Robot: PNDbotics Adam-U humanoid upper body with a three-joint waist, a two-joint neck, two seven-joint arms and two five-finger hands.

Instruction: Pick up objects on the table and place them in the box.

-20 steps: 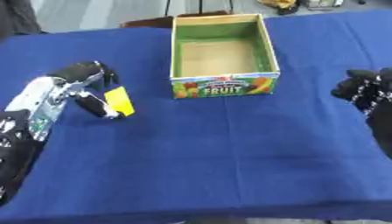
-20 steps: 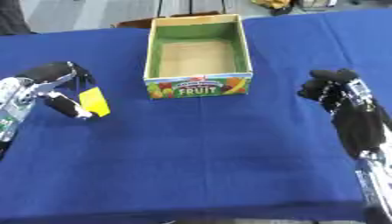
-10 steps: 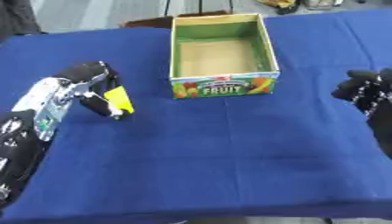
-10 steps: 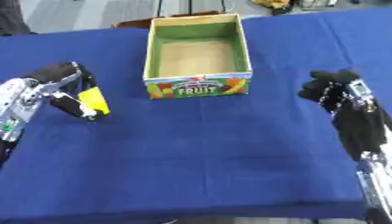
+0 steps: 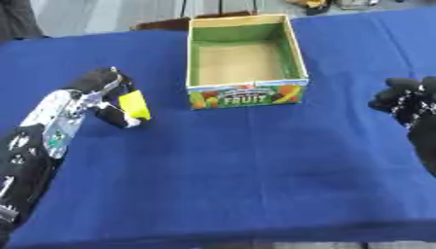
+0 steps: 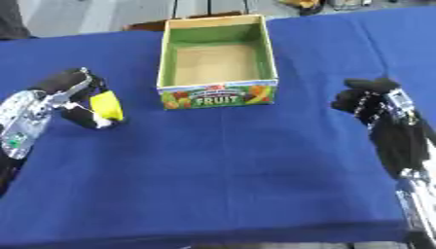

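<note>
A small yellow object (image 5: 135,105) sits at the left of the blue table, pinched between the thumb and curled fingers of my left hand (image 5: 99,93). The open cardboard box (image 5: 245,95), green inside with a "FRUIT" label on its front, stands at the far middle of the table, to the right of that hand. Its brown floor looks bare. My right hand (image 6: 370,99) hovers over the right side of the table, fingers mostly open, holding nothing.
A blue cloth (image 5: 238,165) covers the whole table. Beyond the far edge lie a grey floor and dark furniture legs (image 5: 183,9). Open cloth stretches between the two hands and in front of the box.
My left hand with the yellow object has shifted slightly towards the box. The right hand has barely moved.
</note>
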